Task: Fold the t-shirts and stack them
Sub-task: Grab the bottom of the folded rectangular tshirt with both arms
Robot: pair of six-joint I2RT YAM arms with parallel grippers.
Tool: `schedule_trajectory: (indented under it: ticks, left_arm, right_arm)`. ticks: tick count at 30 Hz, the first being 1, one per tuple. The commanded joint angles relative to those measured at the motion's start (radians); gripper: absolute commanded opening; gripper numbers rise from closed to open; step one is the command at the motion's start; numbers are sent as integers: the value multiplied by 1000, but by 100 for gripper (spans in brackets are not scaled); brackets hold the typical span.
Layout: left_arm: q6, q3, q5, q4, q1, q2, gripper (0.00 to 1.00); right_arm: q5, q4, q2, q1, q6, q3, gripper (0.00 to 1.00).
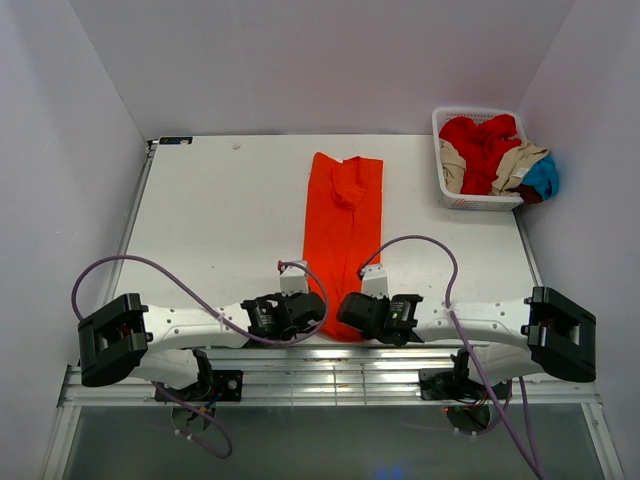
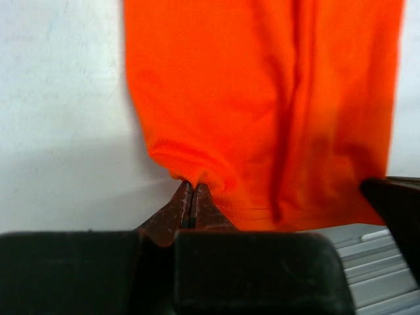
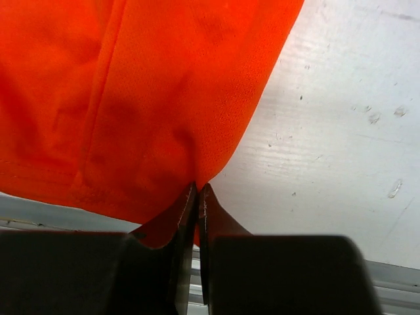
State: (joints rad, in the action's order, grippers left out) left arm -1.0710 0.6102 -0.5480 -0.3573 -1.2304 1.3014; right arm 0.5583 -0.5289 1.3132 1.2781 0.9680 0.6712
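Observation:
A bright orange t-shirt [image 1: 342, 235] lies folded into a long narrow strip down the middle of the table, collar end at the far side. My left gripper [image 1: 312, 308] is shut on its near left corner [image 2: 187, 172], pinching the hem. On the other side my right gripper [image 1: 346, 308] is shut on the near right corner [image 3: 200, 177]. Both wrist views show the fingertips closed together with orange cloth [image 2: 262, 98] [image 3: 131, 98] bunched at them. Red, tan and blue t-shirts [image 1: 492, 150] lie heaped in the basket.
A white lattice-sided basket [image 1: 478, 200] stands at the far right corner of the table. The metal rail [image 1: 330, 375] of the table's near edge runs just behind the grippers. Grey walls close in on both sides. Purple cables loop over both arms.

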Motion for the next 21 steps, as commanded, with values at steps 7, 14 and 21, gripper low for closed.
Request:
schedule_trajectory:
  ticks: [7,14,21]
  left_arm:
    - [164,105,-55,121,120,15,0]
    - [281,125,11,271,238,85,0]
    - [402,206,98,408,354,182,0]
  right_arm:
    - [144,-36,35,-126,-152,151,8]
    - [101,127,70,-298,-343,177,8]
    - [46,213,182,-425,-503,298,8]
